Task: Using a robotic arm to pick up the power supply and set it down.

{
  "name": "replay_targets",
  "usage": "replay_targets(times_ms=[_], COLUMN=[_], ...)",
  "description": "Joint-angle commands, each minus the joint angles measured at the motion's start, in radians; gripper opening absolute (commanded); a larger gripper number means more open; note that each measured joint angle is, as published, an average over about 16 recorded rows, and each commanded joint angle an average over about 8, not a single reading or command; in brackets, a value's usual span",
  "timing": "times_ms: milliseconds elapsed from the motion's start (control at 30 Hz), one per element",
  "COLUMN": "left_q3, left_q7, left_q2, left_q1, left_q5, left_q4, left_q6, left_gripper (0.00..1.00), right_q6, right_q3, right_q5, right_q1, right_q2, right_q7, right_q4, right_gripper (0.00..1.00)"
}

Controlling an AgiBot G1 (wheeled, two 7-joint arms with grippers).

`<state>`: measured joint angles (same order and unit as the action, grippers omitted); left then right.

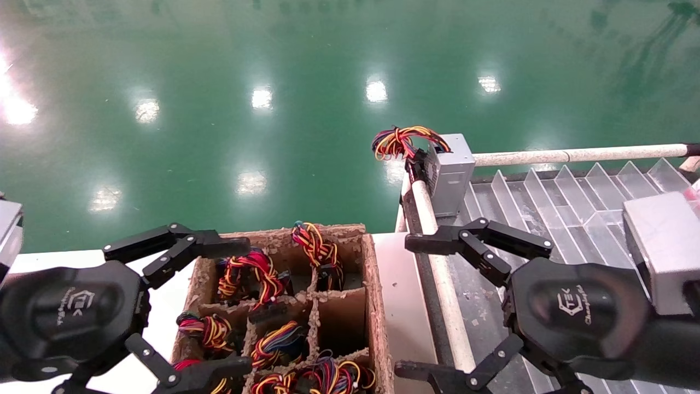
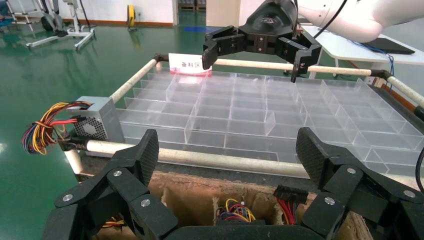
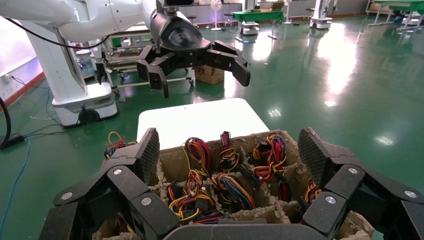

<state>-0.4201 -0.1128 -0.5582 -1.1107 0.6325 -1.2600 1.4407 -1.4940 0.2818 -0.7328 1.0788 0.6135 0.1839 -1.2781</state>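
Observation:
A grey power supply (image 1: 451, 172) stands on end in the far left corner of the clear-divider tray (image 1: 547, 191), its coloured wire bundle (image 1: 404, 142) hanging over the rail. The left wrist view shows the same power supply (image 2: 97, 122) off to one side. My left gripper (image 1: 240, 306) hovers open over the cardboard box (image 1: 374, 284), holding nothing. My right gripper (image 1: 410, 306) is open and empty over the strip between box and tray. Nothing lies between my own fingers in the left wrist view (image 2: 145, 155) or in the right wrist view (image 3: 147, 152).
The cardboard box (image 3: 285, 137) has paper dividers, and several wire bundles (image 3: 227, 182) stick up from its compartments. One compartment (image 1: 339, 323) looks bare. White tube rails (image 1: 574, 155) frame the tray. A white table (image 3: 200, 122) lies under the box, with green floor all round.

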Motion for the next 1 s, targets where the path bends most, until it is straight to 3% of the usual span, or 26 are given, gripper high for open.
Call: replay_targets(times_ms=[33, 1000], left_q3=[0.000, 0.000], left_q7=[0.000, 0.000], left_q2=[0.000, 0.000], left_q1=[0.000, 0.000], left_q5=[0.000, 0.000], left_q4=[0.000, 0.000], left_q6=[0.000, 0.000], left_gripper=[1.00, 1.00], right_q6=[0.000, 0.000], right_q3=[0.000, 0.000], right_q5=[0.000, 0.000], right_q1=[0.000, 0.000], right_q2=[0.000, 0.000], right_q7=[0.000, 0.000], right_q4=[0.000, 0.000], right_gripper=[1.00, 1.00])
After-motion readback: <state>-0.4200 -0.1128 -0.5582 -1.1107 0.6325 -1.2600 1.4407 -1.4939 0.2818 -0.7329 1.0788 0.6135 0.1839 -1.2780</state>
